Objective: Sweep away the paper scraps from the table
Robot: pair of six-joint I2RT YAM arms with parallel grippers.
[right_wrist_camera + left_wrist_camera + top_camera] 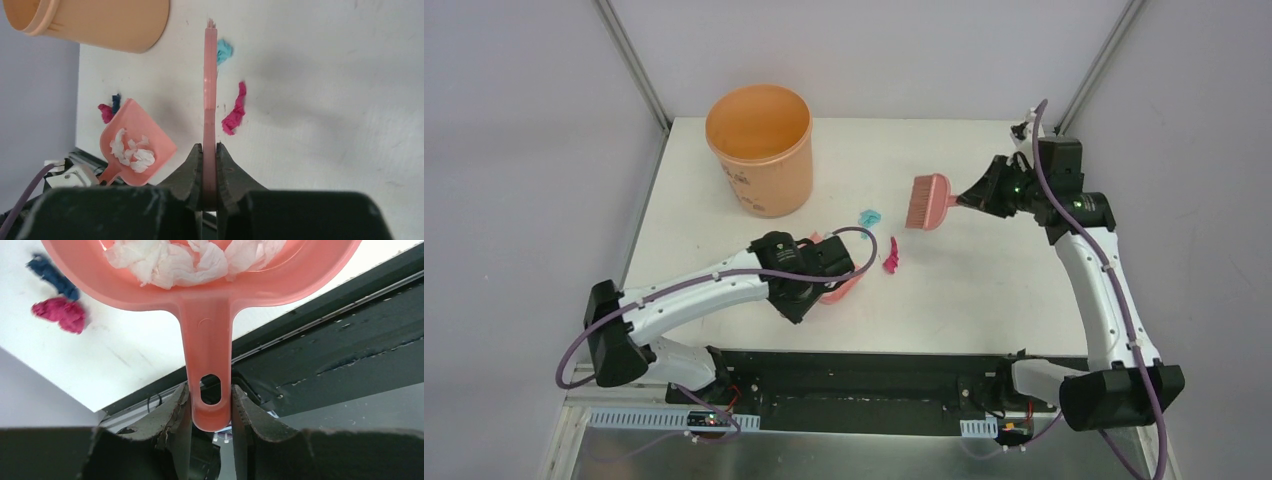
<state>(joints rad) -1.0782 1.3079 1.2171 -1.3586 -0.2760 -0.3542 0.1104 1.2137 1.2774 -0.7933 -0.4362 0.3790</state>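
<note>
Looking down from the top cam, I've got the white table [984, 290] filling most of the view, w/ the orange bucket [761, 150] upright near its 11 o'clock corner. L gripper [209, 395] sits near table centre, a bit toward 7 o'clock, jaws clamped on the handle of the pink dustpan [210, 295]. White wads [170, 260] lie inside the pan; can't tell if its lip touches the top. R gripper [210, 150] is out at 2 o'clock, jaws pinched tight on the handle of the pink brush [927, 202], bristle head toward 9 o'clock. Paper scraps lying on the table: a long magenta scrap [891, 260] just at 3 o'clock of the pan, and a lt-blue scrap [869, 217] at 12 o'clock of that one, btwn pan and brush. On the wrist cams a 2nd magenta wad [60, 314] lies right up against a dk-blue scrap [52, 275], both just beside the pan's rim, outside it.
</note>
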